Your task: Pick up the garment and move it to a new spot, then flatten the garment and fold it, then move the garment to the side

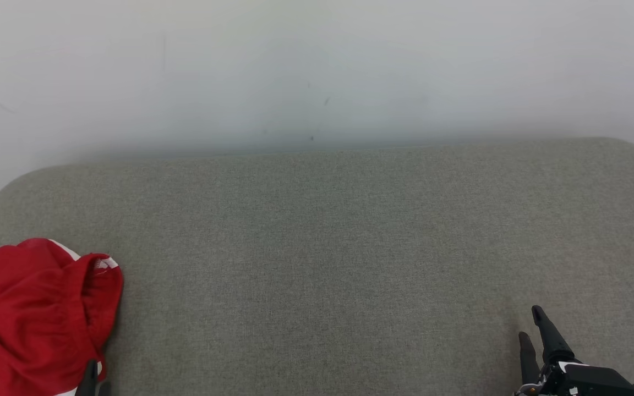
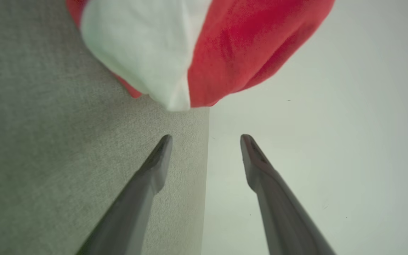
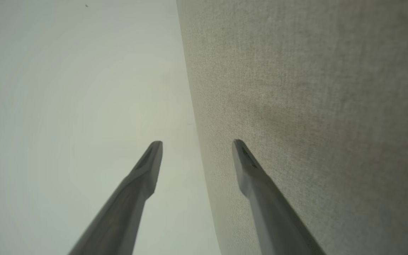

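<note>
Garment, red w/ white trim, lies bunched at the near-left corner of the grey fabric surface; in the left wrist view the garment shows one white panel beside red cloth, just ahead of the fingertips. Left claw: jaws spread wide, nothing held, one dark fingertip at the garment's near edge in the head view. Right claw sits at the near-right, well apart from the garment, jaws also wide and empty; white wall stands behind the surface.

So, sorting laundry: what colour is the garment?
Garment: red with white, best in left wrist view.
</note>
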{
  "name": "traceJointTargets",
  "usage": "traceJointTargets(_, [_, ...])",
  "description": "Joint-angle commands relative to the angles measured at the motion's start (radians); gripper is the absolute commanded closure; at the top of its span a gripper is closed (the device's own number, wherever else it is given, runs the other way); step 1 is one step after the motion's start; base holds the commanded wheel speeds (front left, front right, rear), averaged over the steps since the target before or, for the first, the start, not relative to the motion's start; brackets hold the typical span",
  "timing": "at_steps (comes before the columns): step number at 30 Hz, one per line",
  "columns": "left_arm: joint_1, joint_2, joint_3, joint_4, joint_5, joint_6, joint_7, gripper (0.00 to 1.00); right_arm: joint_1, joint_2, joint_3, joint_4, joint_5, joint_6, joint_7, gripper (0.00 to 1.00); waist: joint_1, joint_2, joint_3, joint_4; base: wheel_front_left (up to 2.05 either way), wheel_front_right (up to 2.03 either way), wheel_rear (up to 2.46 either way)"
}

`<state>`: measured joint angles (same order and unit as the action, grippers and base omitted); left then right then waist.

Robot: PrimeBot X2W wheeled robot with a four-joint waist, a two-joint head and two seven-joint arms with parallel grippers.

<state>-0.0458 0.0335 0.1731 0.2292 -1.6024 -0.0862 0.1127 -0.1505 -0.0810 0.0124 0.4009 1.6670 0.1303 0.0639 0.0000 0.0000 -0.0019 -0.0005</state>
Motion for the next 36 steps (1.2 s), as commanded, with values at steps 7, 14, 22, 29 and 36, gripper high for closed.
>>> traceJointTargets(7, [-0.001, 0.009, -0.033, -0.046, 0.009, -0.006, -0.025, 0.0, 0.006, 0.0, 0.019, -0.058, -0.026, 0.0, -0.033, 0.0, 0.0, 0.0, -0.006, -0.002, 0.0, 0.0, 0.0])
traceJointTargets(14, [0.002, 0.037, -0.095, -0.089, 0.099, -0.011, -0.084, 0.0, 0.023, -0.011, 0.048, -0.102, -0.119, 0.0, -0.07, 0.0, 0.0, 0.0, -0.013, -0.004, 0.0, 0.0, 0.0])
traceJointTargets(22, [0.006, 0.04, -0.134, -0.13, 0.271, -0.015, -0.119, 0.0, 0.041, -0.011, 0.072, -0.142, -0.286, 0.0, -0.1, 0.0, 0.0, 0.0, -0.02, -0.006, 0.0, 0.0, 0.0])
traceJointTargets(29, [0.009, 0.046, -0.174, -0.161, 0.405, -0.018, -0.143, 0.0, 0.049, -0.02, 0.101, -0.171, -0.424, 0.0, -0.121, 0.0, 0.0, 0.0, -0.026, -0.007, 0.0, 0.0, 0.0])
traceJointTargets(36, [0.016, 0.043, -0.186, -0.174, 0.597, -0.02, -0.169, 0.0, 0.063, -0.027, 0.127, -0.199, -0.588, 0.0, -0.144, 0.0, 0.0, 0.0, -0.033, -0.009, 0.0, 0.0, 0.0])
